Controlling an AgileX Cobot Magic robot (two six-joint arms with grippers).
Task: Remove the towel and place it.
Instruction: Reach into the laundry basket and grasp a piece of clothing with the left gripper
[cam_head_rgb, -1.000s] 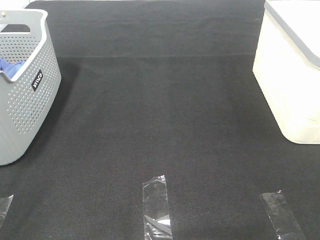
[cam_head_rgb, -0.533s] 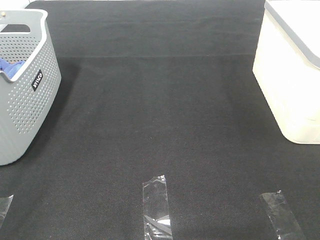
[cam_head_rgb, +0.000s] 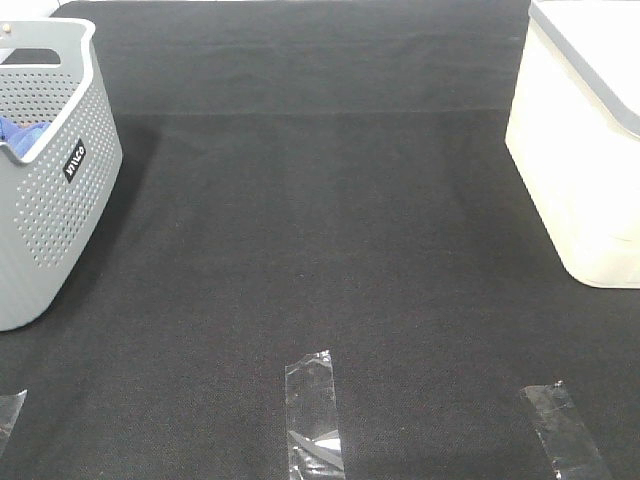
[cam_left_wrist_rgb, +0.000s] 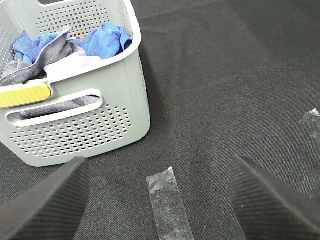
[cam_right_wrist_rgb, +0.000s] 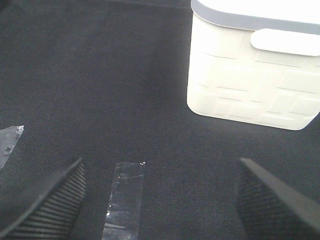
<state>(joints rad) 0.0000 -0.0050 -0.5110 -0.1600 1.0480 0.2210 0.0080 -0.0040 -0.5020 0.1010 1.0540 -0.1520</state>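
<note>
The grey-lavender towel (cam_left_wrist_rgb: 47, 52) lies crumpled inside the grey perforated basket (cam_left_wrist_rgb: 85, 130), among bright blue cloths (cam_left_wrist_rgb: 107, 37). In the exterior high view the basket (cam_head_rgb: 50, 200) stands at the far left and only a bit of blue cloth (cam_head_rgb: 20, 132) shows inside; the towel is hidden there. My left gripper (cam_left_wrist_rgb: 160, 205) is open and empty, hovering over the black mat in front of the basket. My right gripper (cam_right_wrist_rgb: 160, 200) is open and empty over the mat, short of the white bin (cam_right_wrist_rgb: 255, 70). Neither gripper shows in the exterior high view.
A white lidded bin (cam_head_rgb: 585, 150) stands at the right edge. Strips of clear tape (cam_head_rgb: 313, 410) (cam_head_rgb: 562, 430) lie on the black mat (cam_head_rgb: 320, 220) near the front. A yellow-topped object (cam_left_wrist_rgb: 22, 95) rests in the basket.
</note>
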